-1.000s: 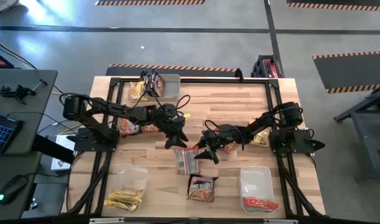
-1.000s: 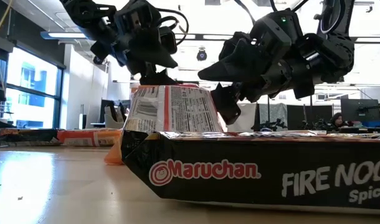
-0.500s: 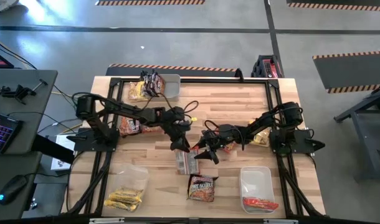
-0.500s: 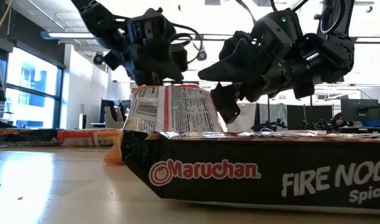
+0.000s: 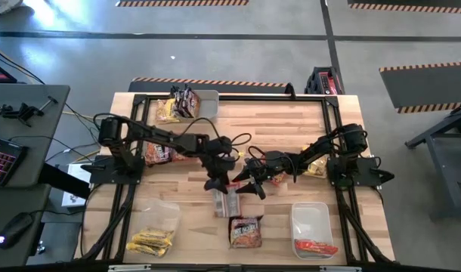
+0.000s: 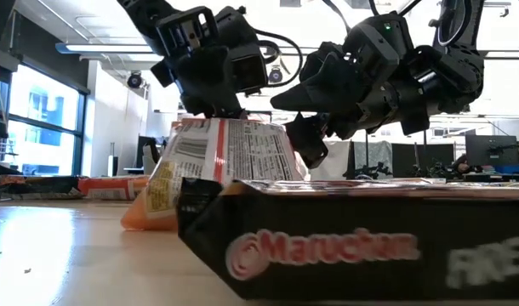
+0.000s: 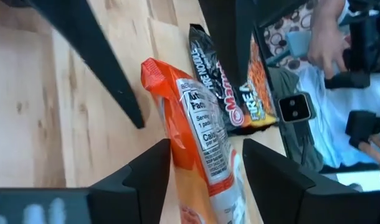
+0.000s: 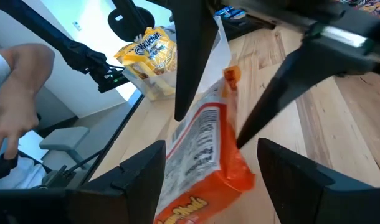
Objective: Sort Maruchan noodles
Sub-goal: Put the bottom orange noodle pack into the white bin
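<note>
Orange noodle packet (image 7: 202, 155) stands mid-table, between my left jaws (image 7: 205, 171), apart around it; right jaws (image 8: 209, 168) wait apart beside. Close squarely on its edge (crinkly plastic slips), then lift.

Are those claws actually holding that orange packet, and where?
The left gripper straddles one end of the orange noodle packet, fingers either side. They do not pinch it yet.

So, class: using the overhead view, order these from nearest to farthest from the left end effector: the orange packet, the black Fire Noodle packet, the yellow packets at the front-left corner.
1. Orange crinkly plastic noodle packet, right at the left end effector, mid-table.
2. Black Fire Noodle packet, toward the front edge.
3. Yellow packets, front-left corner.
</note>
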`<state>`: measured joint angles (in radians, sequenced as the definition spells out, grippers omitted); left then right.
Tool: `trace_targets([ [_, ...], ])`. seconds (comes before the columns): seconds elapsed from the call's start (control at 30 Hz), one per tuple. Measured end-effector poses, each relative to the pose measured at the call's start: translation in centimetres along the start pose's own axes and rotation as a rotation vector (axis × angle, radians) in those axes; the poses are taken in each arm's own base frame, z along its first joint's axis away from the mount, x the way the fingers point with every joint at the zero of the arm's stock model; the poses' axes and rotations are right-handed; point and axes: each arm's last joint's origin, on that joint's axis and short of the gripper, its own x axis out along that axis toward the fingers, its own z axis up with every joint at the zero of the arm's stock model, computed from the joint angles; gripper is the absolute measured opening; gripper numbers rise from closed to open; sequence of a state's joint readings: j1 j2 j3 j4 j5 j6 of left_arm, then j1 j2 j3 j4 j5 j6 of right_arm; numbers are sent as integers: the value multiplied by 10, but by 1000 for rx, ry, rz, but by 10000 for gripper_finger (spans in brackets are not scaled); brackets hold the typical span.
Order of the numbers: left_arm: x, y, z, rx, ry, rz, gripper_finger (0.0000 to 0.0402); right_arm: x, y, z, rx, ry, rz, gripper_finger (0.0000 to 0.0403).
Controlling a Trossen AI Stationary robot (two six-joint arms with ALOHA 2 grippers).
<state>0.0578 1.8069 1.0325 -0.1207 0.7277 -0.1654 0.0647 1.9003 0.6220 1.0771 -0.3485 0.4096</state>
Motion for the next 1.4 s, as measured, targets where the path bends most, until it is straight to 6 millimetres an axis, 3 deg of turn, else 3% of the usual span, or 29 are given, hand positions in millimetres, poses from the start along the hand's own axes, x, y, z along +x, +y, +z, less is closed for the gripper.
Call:
trace_targets([
  [0.53,4,-5,-3,58,24,-7,8,0,1,0,33,10,20,238],
  [0.63,4,-5,-3,57,25,-7,3,-4,2,0,137,55,62,238],
  [0.77,4,-5,-3,54,28,-6,1,-5,10,-16,264,119,22,238],
  [0.97,1,-1,-1,69,7,-1,0,4,25,-23,265,70,-19,238],
  [1.4,-13,-3,7,108,-55,33,0,7,21,-21,285,1,-137,238],
])
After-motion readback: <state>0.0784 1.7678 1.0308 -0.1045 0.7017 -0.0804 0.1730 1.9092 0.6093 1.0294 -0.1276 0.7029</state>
